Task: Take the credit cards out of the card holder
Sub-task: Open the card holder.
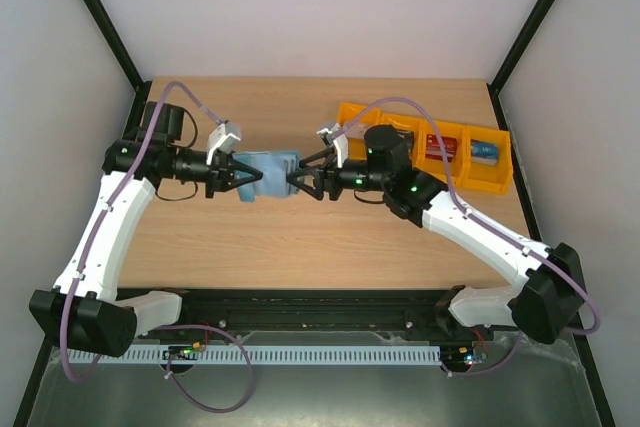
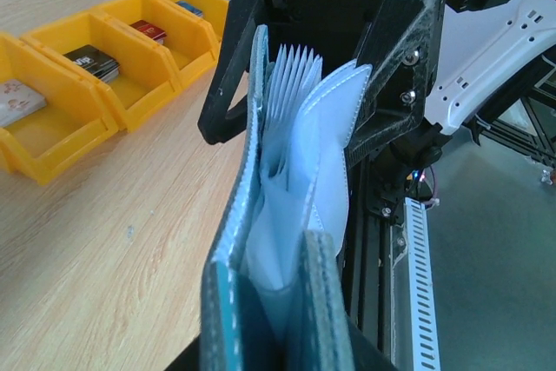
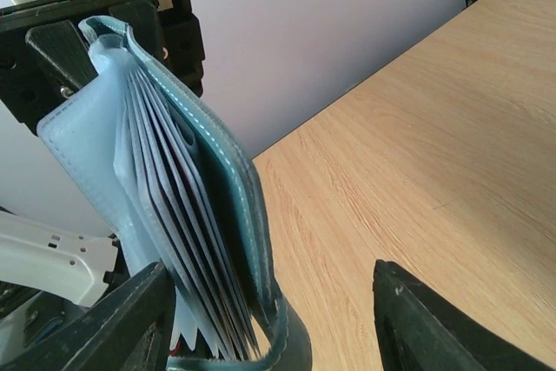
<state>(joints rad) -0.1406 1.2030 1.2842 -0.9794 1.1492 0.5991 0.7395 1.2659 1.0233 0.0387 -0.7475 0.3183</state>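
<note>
A teal-blue soft folding card holder [image 1: 272, 169] hangs between the two arms just to the 9 o'clock side of the middle of the pale wooden table [image 1: 300, 247]. It is turned on edge, and its paler blue inner pockets [image 3: 165, 215] are fanned apart.

The left gripper [image 1: 243, 179] meets it from 9 o'clock, its jaws clenched on that end of the card holder. The right gripper [image 1: 298, 183] faces it from 3 o'clock with its jaws released. In the right wrist view the two black fingers [image 3: 130, 319] stand well apart. The card holder's free end sits between them, close beside one finger and clear of the other. Whether any pocket has a card inside cannot be told.

At about 2 o'clock on the table stands a row of orange plastic bins [image 1: 490, 179]. The left wrist view shows small stacks of cards lying flat in the bins. They are pale grey, black, red and blue plastic cards [image 2: 187, 8].
</note>
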